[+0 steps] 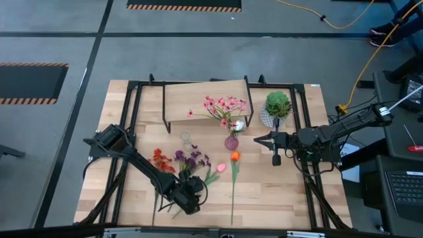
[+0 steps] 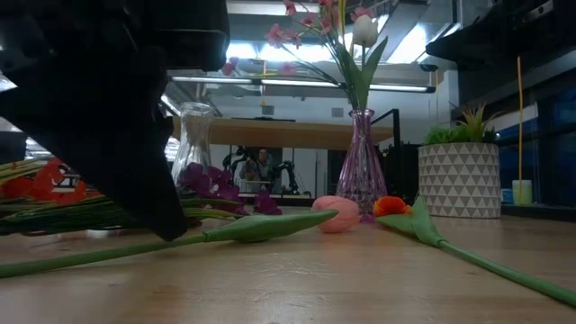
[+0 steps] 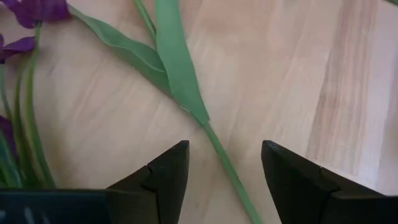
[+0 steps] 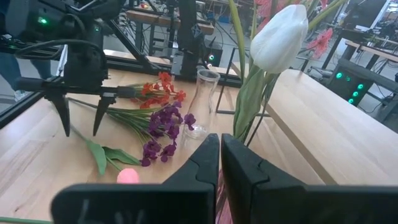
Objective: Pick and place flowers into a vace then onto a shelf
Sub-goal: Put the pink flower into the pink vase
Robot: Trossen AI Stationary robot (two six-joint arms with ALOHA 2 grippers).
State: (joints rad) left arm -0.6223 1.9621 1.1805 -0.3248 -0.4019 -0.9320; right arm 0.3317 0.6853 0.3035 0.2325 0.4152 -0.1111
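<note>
Loose flowers lie on the table: red [image 1: 160, 160], purple [image 1: 188, 158], a pink tulip [image 1: 221, 167] and an orange tulip [image 1: 234, 157]. My left gripper [image 3: 225, 163] stands open near the front edge, pointing down. Its fingers [image 3: 171, 174] are on either side of the pink tulip's green stem [image 3: 217, 152] without touching it. A purple vase [image 1: 231, 142] holding pink flowers and a white tulip [image 4: 280, 31] stands in front of the shelf [image 1: 198, 99]. To the vase's right, my right gripper [image 4: 219, 149] hovers shut and holds nothing.
An empty clear glass vase [image 1: 186, 137] stands left of the purple one. A green plant in a white patterned pot [image 1: 277, 109] sits at the shelf's right end. The orange tulip's long stem [image 1: 232, 198] runs toward the front edge, right of my left gripper.
</note>
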